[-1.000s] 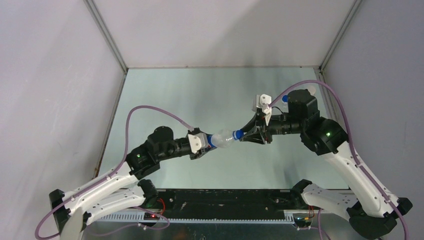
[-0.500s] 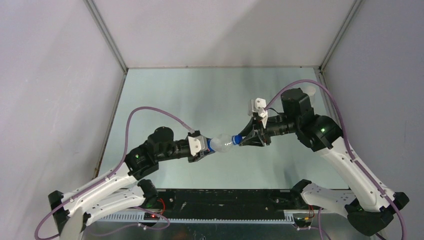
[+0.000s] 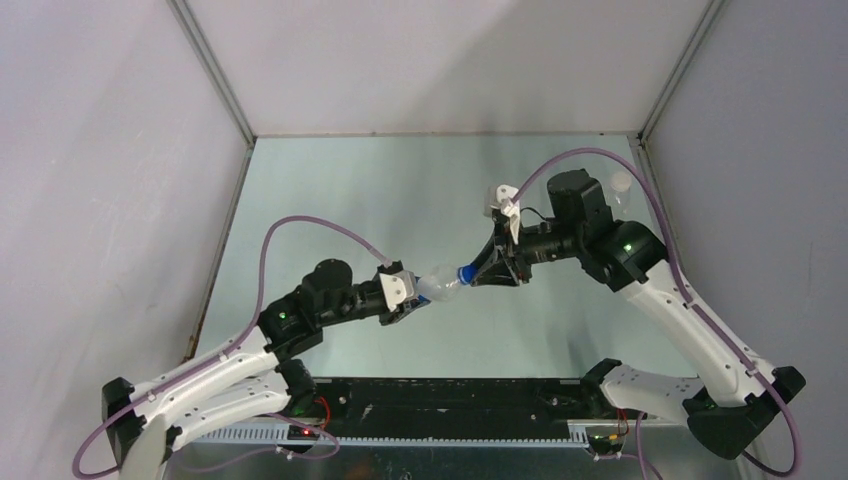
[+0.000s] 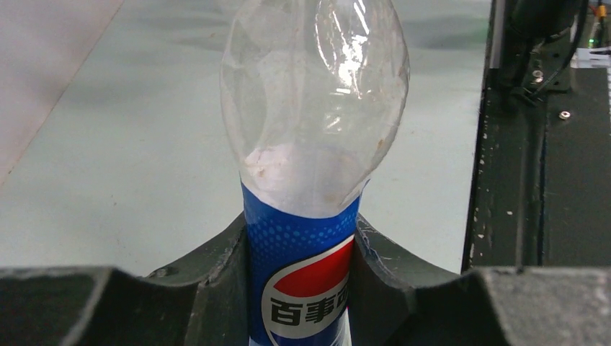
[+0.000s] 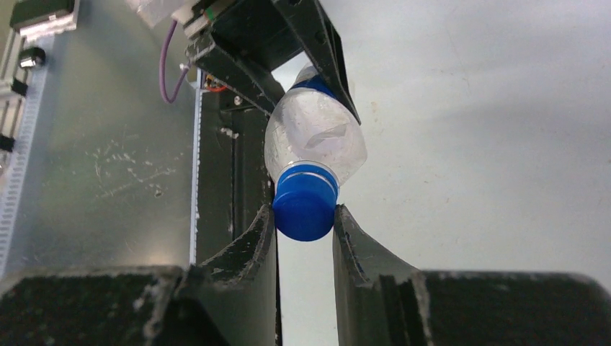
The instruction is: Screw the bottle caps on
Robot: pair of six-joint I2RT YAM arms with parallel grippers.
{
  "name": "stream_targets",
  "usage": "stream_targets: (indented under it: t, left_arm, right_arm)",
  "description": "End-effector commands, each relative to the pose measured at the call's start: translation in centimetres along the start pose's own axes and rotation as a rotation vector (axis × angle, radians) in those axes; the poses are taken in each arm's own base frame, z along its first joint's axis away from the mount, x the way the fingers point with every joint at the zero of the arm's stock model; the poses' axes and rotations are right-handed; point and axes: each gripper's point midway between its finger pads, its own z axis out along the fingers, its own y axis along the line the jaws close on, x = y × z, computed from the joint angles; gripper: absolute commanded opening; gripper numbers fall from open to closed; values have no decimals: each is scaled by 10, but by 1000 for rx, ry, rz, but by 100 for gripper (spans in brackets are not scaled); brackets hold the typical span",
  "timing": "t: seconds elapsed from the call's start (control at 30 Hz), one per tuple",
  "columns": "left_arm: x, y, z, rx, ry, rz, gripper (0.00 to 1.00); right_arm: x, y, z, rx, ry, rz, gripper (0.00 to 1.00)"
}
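Note:
The Pepsi bottle [image 3: 437, 285] is held in the air, nearly level, between both arms. My left gripper [image 3: 405, 293] is shut on its blue-red-white label [image 4: 302, 274], and the clear crumpled shoulder [image 4: 313, 108] points away from the camera. A blue cap [image 3: 465, 274] sits on the bottle's neck. My right gripper [image 3: 476, 274] is shut on this cap [image 5: 305, 205], one finger [image 5: 252, 245] on each side. The bottle [image 5: 315, 137] and the left gripper [image 5: 288, 43] show beyond it in the right wrist view. The other caps are out of view.
A pale clear object [image 3: 621, 183], perhaps another bottle, lies at the back right, partly hidden behind the right arm. The black base rail [image 3: 450, 400] runs along the near edge. Enclosure walls rise on both sides and at the back.
Both grippers, with the bottle and cap between them, have stayed roughly in place. The right wrist has moved left. Both grips are unchanged.

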Motion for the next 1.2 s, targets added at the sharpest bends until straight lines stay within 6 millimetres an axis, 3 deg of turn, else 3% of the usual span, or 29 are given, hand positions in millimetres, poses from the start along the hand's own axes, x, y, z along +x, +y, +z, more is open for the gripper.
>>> stream_targets:
  t: [0.0, 0.37, 0.63, 0.8, 1.0, 1.17]
  left_arm:
    - [-75, 25, 1, -125, -274, 107, 44]
    - [-71, 62, -2, -382, -208, 184, 40]
    - [-73, 64, 2, -471, -257, 193, 40]
    - [-71, 71, 3, -545, -285, 140, 40]
    - [-66, 60, 10, -492, -325, 59, 40]
    - [-47, 55, 11, -485, -288, -8, 39]
  right_arm:
    - [-14, -2, 13, -11, -29, 132, 0]
    - [11, -42, 25, 235, 80, 595, 0]
    - [9, -53, 32, 323, 40, 819, 0]
    - [6, -58, 33, 355, -5, 896, 0]
    - [1, -54, 35, 308, -30, 874, 0]
    - [3, -54, 26, 319, -29, 850, 0]
